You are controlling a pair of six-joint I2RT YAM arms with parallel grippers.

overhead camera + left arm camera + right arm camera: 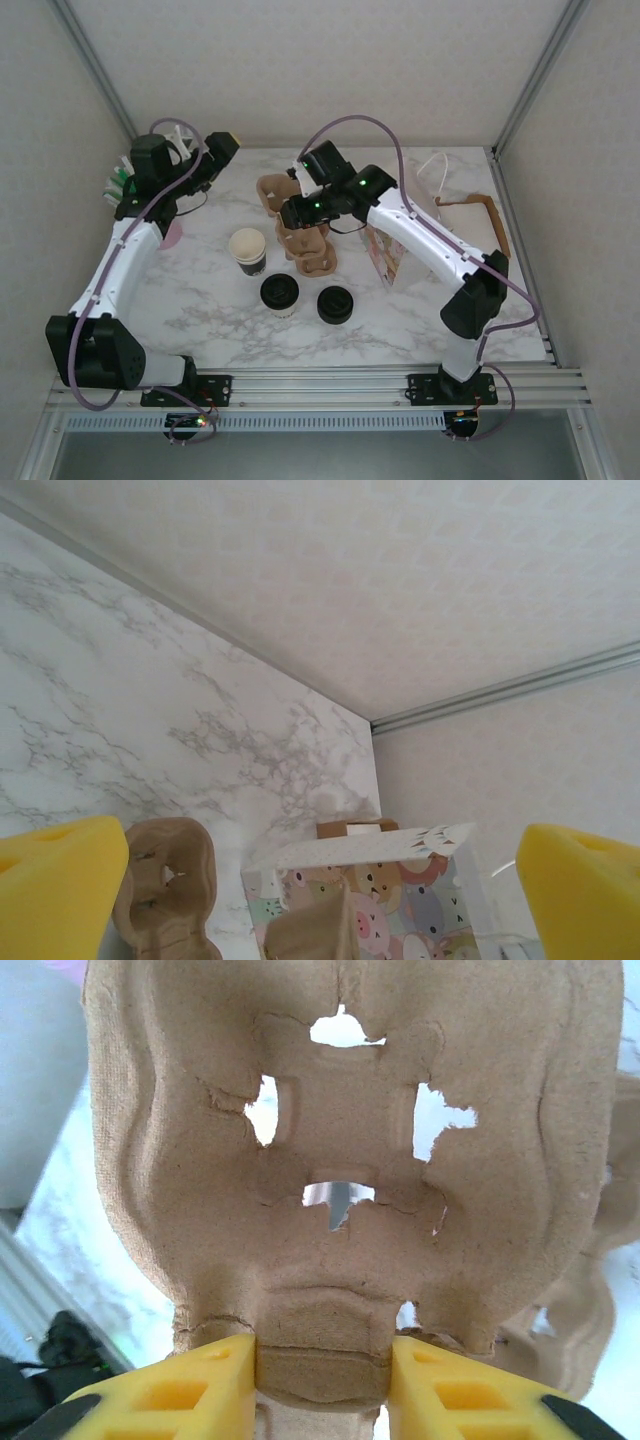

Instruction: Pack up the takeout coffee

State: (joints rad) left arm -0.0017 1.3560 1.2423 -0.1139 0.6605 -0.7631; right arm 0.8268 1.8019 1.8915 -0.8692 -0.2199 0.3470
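- The takeout coffee, a small cream-white paper cup with a black lower band and a round black plastic lid, stands upright on the white marble-patterned table, towards the near side and between the two arms; nothing touches it
- Just to its right lies what looks like a loose round black lid; just behind it, to the left, stands a similar lidless cup with its cream inside showing
- The right end effector is clamped on a tab at the rim of a brown moulded-pulp cup carrier, with a yellow finger on either side; the carrier is tipped up on edge, over the middle of the table behind the cups
- A second pulp carrier lies beneath the held one
- The left end effector hangs raised near the back left corner, its yellow pads spread wide with nothing between them
- A paper bag printed with cartoon bears stands to the right of the carriers
- The step in hand appears to be readying the carrier; the coffee is not yet packed
- The next move likely calls for setting the carrier flat with a well facing up, then grasping the lidded cup by its body, keeping it upright, and lowering it squarely into a well
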